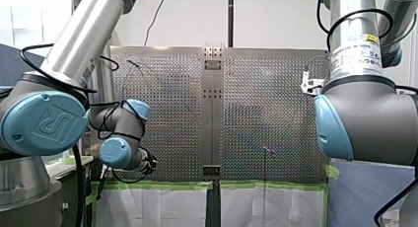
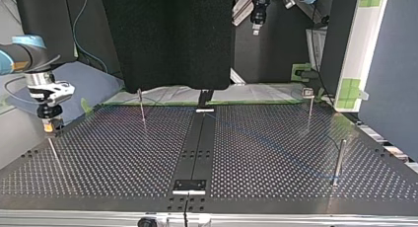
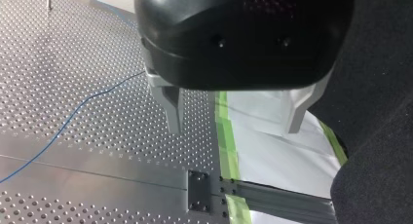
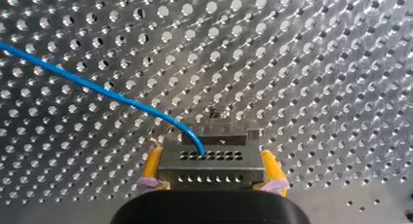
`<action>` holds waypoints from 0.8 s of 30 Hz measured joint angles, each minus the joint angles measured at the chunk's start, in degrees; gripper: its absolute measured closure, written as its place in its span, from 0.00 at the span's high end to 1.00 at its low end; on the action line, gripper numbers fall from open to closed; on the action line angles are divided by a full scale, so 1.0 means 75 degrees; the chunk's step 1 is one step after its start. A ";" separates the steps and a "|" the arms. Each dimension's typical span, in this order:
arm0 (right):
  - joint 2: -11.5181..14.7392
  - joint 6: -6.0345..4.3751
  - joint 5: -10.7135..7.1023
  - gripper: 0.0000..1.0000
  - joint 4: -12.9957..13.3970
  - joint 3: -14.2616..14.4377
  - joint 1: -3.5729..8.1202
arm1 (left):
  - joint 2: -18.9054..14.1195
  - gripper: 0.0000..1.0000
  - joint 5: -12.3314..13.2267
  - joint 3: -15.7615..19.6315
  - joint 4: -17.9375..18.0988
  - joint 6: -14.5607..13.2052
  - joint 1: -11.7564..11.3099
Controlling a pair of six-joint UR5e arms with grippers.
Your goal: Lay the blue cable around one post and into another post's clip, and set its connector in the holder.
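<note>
My right gripper [image 4: 213, 181] is shut on the grey connector [image 4: 212, 160], which sits between its yellow pads. The blue cable [image 4: 97, 90] leaves the connector's top face and arcs away over the perforated table. In the top view my right gripper [image 2: 49, 126] hangs at the left, just above a thin post [image 2: 54, 155]. The blue cable [image 3: 73, 116] lies slack on the plate beside my left gripper [image 3: 234, 124], which is open with nothing between its metal fingers [image 3: 171, 112]. It hovers over the table's taped edge.
Three more thin posts stand on the plate in the top view: one far left of centre [image 2: 142, 107], one far right [image 2: 309, 106], one near right [image 2: 340, 160]. A dark centre strip [image 2: 197, 148] splits the table. Green tape [image 3: 225, 136] marks the table's edge.
</note>
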State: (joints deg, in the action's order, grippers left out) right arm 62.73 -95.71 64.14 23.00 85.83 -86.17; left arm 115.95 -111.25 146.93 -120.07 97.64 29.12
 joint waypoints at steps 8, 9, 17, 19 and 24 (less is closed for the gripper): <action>-0.0057 0.0085 -0.0070 0.00 -0.0210 -0.0219 0.0010 | 0.0000 1.00 0.0003 0.0000 0.0004 0.0000 -0.0010; -0.0061 0.0090 -0.0076 0.00 -0.0220 -0.0227 0.0011 | 0.0000 1.00 0.0005 0.0000 0.0006 0.0000 -0.0010; -0.0088 0.0103 -0.0147 0.00 -0.0253 -0.0279 0.0056 | 0.0000 1.00 0.0013 0.0000 0.0011 -0.0015 -0.0020; -0.0122 0.0101 -0.0182 0.00 -0.0243 -0.0306 0.0066 | 0.0000 1.00 0.0015 0.0000 0.0012 -0.0020 -0.0027; -0.0263 0.0159 -0.0241 0.00 -0.0334 -0.0452 0.0077 | 0.0000 1.00 0.0016 0.0000 0.0020 -0.0031 -0.0033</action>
State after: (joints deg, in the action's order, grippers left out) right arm 60.75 -94.52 62.33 20.50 82.44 -85.59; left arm 115.95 -111.13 146.93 -119.92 97.41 28.87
